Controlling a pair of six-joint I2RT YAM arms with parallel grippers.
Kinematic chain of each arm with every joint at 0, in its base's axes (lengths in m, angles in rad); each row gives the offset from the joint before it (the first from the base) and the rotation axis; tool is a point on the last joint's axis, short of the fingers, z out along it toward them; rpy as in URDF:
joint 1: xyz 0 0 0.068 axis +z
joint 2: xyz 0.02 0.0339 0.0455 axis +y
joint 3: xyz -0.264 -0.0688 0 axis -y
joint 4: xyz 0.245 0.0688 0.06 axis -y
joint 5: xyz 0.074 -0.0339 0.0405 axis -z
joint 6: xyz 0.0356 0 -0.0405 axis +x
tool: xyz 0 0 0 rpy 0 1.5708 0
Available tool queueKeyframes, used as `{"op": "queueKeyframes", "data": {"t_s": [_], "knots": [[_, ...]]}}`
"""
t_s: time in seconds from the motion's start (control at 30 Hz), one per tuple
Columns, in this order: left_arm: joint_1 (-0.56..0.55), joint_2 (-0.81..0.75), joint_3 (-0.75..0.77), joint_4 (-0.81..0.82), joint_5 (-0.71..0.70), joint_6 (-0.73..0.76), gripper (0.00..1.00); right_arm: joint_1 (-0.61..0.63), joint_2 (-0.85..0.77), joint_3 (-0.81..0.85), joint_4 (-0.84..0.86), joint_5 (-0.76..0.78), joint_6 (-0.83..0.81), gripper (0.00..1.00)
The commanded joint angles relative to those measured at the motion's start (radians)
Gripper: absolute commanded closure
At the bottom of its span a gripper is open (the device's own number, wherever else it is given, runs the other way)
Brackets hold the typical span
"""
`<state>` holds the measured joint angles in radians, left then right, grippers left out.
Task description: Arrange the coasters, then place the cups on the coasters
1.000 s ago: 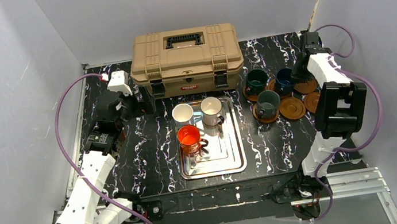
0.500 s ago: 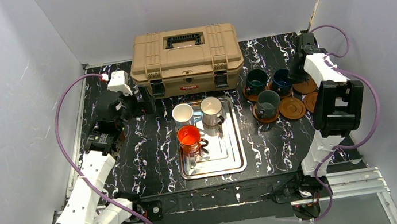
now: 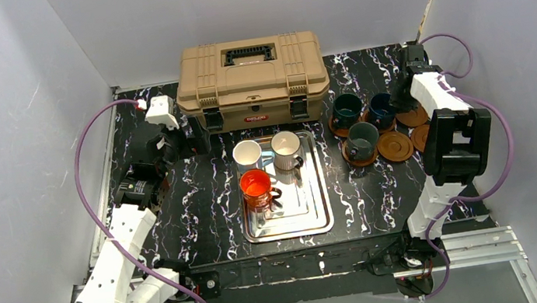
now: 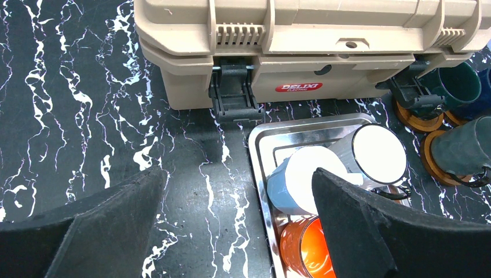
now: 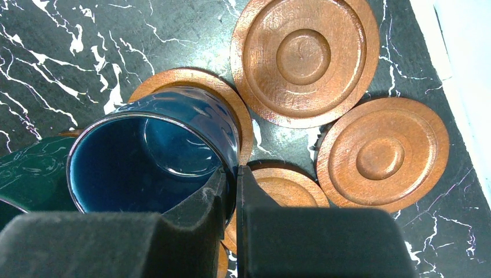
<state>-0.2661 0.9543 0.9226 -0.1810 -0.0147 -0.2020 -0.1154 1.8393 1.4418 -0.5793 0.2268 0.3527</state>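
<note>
Right wrist view: right gripper [image 5: 230,191] pinches navy cup [image 5: 156,145] by its rim, centre-left, over a coaster [image 5: 173,77]; bare coasters [image 5: 304,58] upper right.

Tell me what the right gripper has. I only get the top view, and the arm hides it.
Observer: In the right wrist view, the right gripper is shut on the rim of the navy cup, with the cup wall pinched in the grip.
Operator: Now report the left gripper. The toolbox shadows it for me.
Observer: In the left wrist view, the left gripper hangs open and holds nothing. It is over the bare table beside the tray.
</note>
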Motion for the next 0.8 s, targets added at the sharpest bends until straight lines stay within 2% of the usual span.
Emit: {"op": "queueKeyframes", "data": {"t_s": [0.0,0.3,0.4,0.6,0.77], "knots": [[-0.004,-0.012,-0.004,0.002,0.005,0.006,0.02,0.002,0.003,0.005,0.033,0.026,0.013,0.90],[-0.004,-0.012,-0.004,0.001,0.005,0.007,0.02,0.002,0.002,0.009,0.034,0.014,0.015,0.77],[-0.004,-0.012,-0.004,0.002,0.004,0.006,0.02,0.002,-0.001,0.008,0.033,0.015,0.015,0.71],[-0.004,-0.012,-0.004,0.002,0.005,0.006,0.02,0.002,-0.008,0.011,0.033,0.010,0.015,0.67],[-0.004,-0.012,-0.004,0.001,0.004,0.006,0.02,0.002,-0.016,0.016,0.028,0.004,0.015,0.57]]}}
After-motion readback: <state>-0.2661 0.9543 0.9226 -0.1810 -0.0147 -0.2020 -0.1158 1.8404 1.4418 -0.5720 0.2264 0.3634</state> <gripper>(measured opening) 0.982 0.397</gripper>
